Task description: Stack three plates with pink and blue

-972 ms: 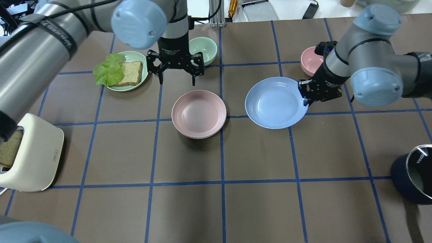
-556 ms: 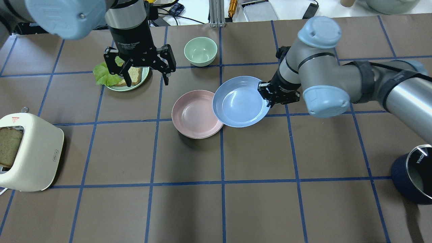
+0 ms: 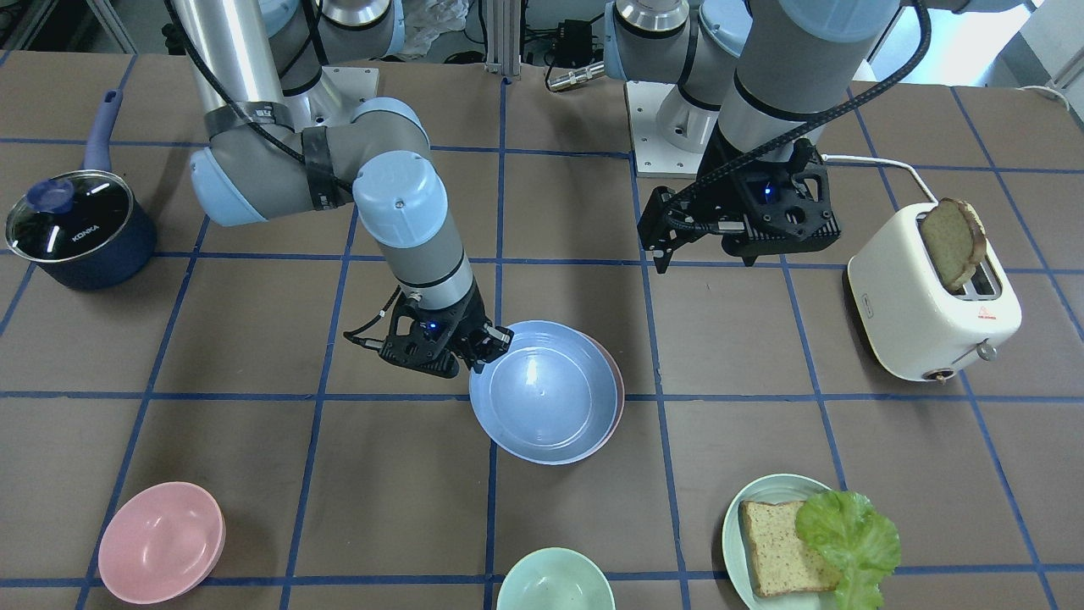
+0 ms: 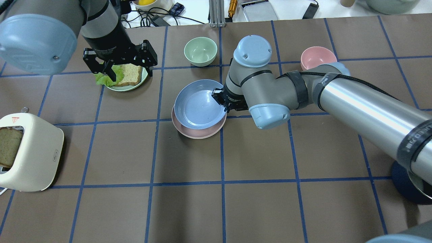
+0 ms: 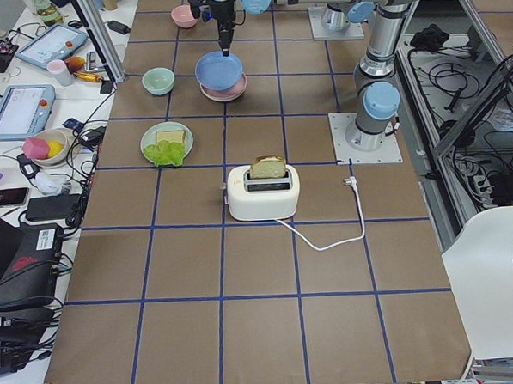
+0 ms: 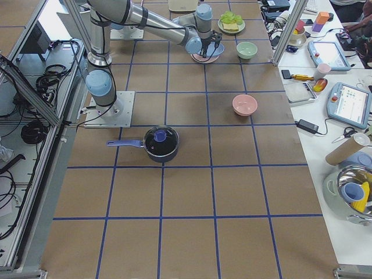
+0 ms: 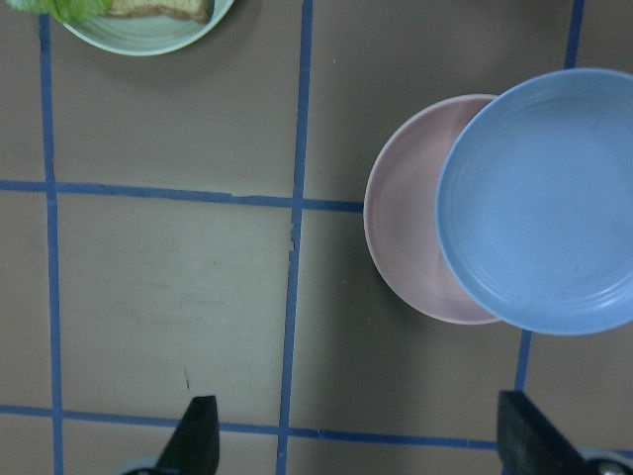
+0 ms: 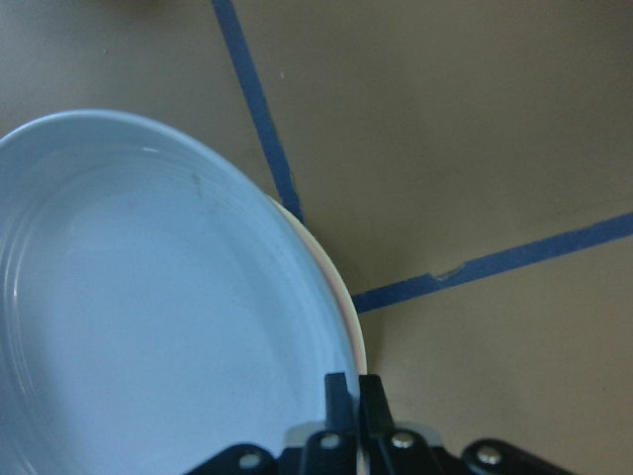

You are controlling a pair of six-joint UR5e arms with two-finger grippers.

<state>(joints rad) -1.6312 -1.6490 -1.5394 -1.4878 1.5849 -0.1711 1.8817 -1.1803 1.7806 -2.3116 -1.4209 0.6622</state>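
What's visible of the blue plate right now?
The blue plate is round, shallow, matte light-blue plastic with a raised rim and faint inner rings, and it is empty. The right gripper is shut on its rim. It is right way up over the pink plate, offset, so a pink crescent shows. Contact between them can't be judged.

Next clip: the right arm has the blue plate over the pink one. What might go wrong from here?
The blue plate is off-centre over the pink plate, a crescent of pink showing; released here, it may land tilted or slide. The right gripper pinches only the blue plate's rim, so the plate could sag or slip while lowering.
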